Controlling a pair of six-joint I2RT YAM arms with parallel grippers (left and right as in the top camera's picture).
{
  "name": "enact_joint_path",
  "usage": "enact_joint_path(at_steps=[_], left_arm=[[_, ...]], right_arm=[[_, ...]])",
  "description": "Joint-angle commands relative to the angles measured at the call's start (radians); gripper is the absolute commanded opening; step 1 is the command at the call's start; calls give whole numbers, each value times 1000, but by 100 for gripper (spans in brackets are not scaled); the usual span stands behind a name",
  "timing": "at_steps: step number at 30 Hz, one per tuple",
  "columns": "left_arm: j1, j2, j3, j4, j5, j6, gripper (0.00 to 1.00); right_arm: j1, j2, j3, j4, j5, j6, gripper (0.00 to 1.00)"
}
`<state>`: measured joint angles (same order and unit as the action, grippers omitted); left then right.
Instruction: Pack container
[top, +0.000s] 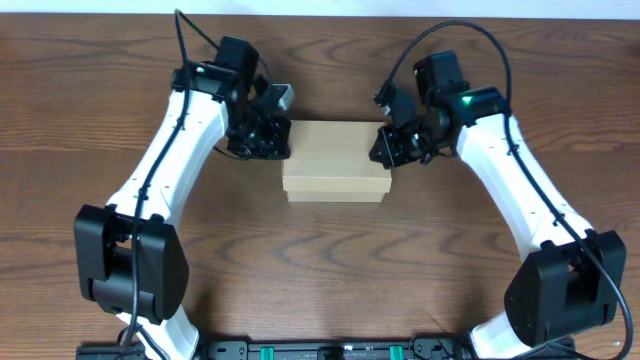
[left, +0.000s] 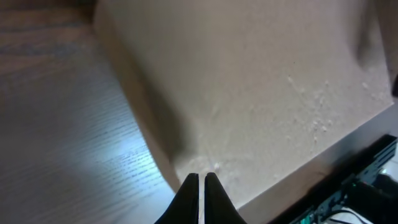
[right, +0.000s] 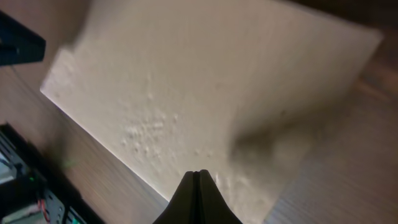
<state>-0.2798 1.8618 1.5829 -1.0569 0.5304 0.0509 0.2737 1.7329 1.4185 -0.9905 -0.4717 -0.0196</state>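
Observation:
The container (top: 335, 160) is a plain tan cardboard box lying closed in the middle of the wooden table. My left gripper (top: 283, 143) is shut with nothing in it, its tips at the box's left end over the top. In the left wrist view the container's lid (left: 261, 87) fills the frame and the left gripper (left: 201, 176) sits over its near corner. My right gripper (top: 385, 150) is shut and empty at the box's right end. The right wrist view shows the lid (right: 211, 81) under the right gripper (right: 199, 173), near the edge.
Brown wooden table (top: 330, 270) all round the box. A black rail with green connectors (top: 330, 350) runs along the front edge between the two arm bases. A pale wall strip (top: 330, 8) lies beyond the far edge.

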Motion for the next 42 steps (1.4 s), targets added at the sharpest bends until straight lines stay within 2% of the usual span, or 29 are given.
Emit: enact_joint_path(at_steps=[1, 16, 24, 28, 34, 40, 41, 42], left_arm=[[-23, -24, -57, 32, -26, -3, 6], [-28, -24, -182, 121, -25, -42, 6], [-27, -46, -164, 114, -25, -59, 6], [-27, -142, -154, 112, -52, -59, 6], [-29, -381, -155, 67, -147, -58, 6], [-29, -588, -155, 5, -150, -47, 6], [-29, -613, -155, -2, -150, -47, 6], [-29, -639, -155, -11, -150, -47, 6]], right_arm=[[14, -20, -44, 4, 35, -19, 1], [16, -20, -185, 86, 35, -18, 1], [16, -38, -152, 104, 21, 5, 1], [16, -112, -106, 126, 20, 5, 1], [16, -301, -94, 209, 47, 8, 1], [16, -470, -94, 179, 78, 7, 1], [16, -489, -94, 168, 80, 7, 4], [16, -511, -94, 157, 79, 8, 22]])
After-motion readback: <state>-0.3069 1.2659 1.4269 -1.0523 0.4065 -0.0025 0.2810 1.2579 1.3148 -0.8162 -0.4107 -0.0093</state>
